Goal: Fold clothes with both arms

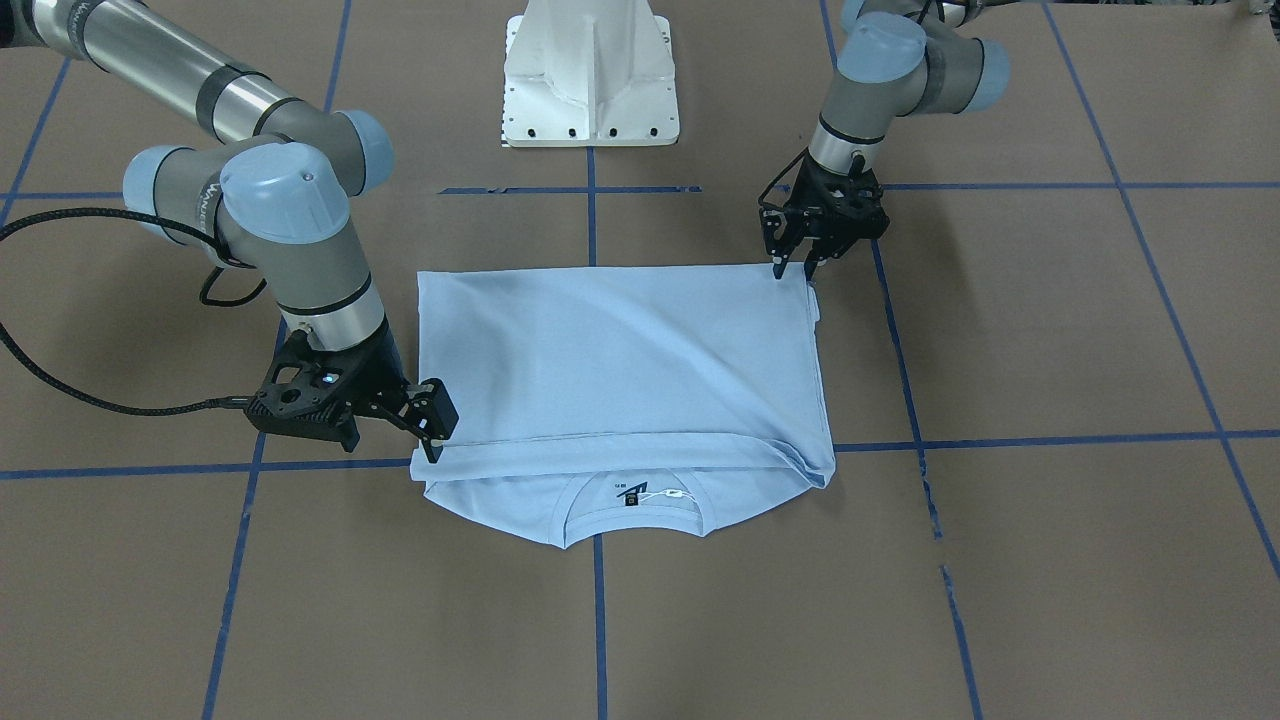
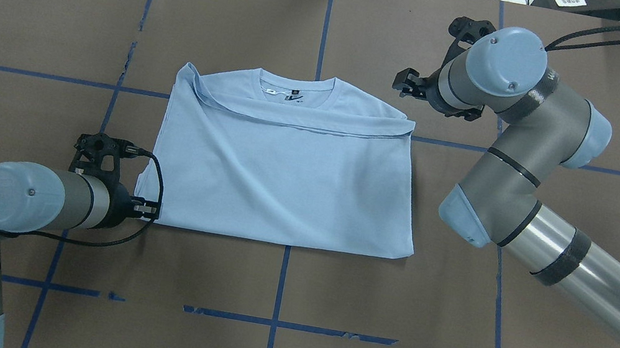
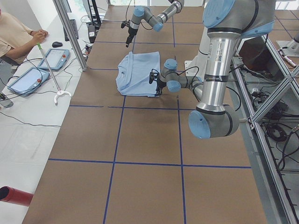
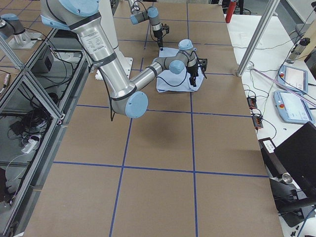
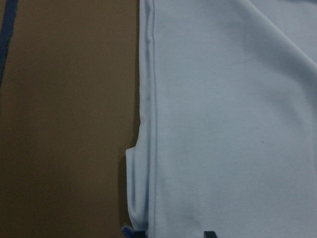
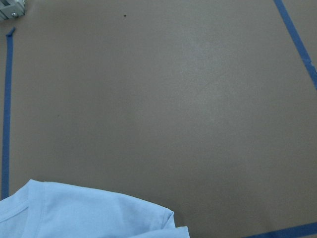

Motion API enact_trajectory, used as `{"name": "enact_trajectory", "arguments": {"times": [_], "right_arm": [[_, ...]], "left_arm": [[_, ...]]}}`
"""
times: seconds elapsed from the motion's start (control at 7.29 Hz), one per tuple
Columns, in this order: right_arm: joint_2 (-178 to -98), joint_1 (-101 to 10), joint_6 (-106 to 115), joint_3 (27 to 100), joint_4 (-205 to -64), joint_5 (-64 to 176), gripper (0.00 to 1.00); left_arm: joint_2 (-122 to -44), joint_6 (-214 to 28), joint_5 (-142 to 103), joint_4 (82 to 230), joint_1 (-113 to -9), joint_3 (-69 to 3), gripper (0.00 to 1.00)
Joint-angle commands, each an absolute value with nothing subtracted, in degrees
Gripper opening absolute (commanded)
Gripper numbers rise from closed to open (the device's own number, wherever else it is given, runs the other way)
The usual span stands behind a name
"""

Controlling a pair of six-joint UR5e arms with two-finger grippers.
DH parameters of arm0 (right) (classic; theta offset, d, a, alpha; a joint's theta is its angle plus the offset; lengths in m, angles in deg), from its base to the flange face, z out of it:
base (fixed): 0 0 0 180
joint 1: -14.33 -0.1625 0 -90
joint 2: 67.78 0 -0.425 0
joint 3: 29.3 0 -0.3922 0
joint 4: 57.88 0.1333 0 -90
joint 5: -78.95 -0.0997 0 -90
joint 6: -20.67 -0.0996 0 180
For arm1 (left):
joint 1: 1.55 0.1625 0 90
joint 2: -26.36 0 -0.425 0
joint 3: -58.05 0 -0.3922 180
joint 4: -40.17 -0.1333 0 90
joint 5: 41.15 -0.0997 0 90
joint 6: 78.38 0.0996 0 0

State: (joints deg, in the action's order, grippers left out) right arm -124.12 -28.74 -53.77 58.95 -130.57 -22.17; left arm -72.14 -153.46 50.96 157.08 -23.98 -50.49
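Observation:
The light blue T-shirt (image 1: 620,360) (image 2: 284,176) lies folded into a rectangle on the brown table, its hem drawn up to just short of the collar (image 2: 294,86), where the dark neck label shows. My left gripper (image 1: 794,268) (image 2: 152,212) stands at the shirt's corner nearest the robot, open. In the left wrist view its tips (image 5: 168,233) straddle the cloth edge (image 5: 148,124). My right gripper (image 1: 432,440) (image 2: 404,84) hovers open beside the collar-end corner on the other side, holding nothing. The right wrist view shows only that shirt corner (image 6: 74,213) and bare table.
The white pedestal base (image 1: 590,80) sits on the robot's side of the shirt. Blue tape lines (image 2: 283,276) grid the brown table. A person (image 3: 16,32) sits at a side table with tablets (image 3: 28,79) beyond the far edge. A red cylinder (image 3: 14,196) lies at that side.

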Motion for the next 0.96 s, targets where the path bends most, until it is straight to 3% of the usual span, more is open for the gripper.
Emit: {"name": "enact_trajectory", "arguments": {"times": [0.0, 0.55, 0.82], "right_arm": [[-124.12, -28.74, -53.77, 58.94, -130.65, -22.13, 1.0], [-124.21, -28.74, -53.77, 58.85, -130.57, -22.13, 1.0], [-124.21, -28.74, -53.77, 58.85, -130.57, -22.13, 1.0]], "left_arm": [[-72.08, -153.44, 50.87, 156.98, -23.96, -50.41, 0.01], [-71.11, -144.62, 50.7, 156.72, -28.85, -50.15, 0.0], [-74.07, -133.8, 50.87, 157.41, -39.29, -40.98, 0.0]]}}
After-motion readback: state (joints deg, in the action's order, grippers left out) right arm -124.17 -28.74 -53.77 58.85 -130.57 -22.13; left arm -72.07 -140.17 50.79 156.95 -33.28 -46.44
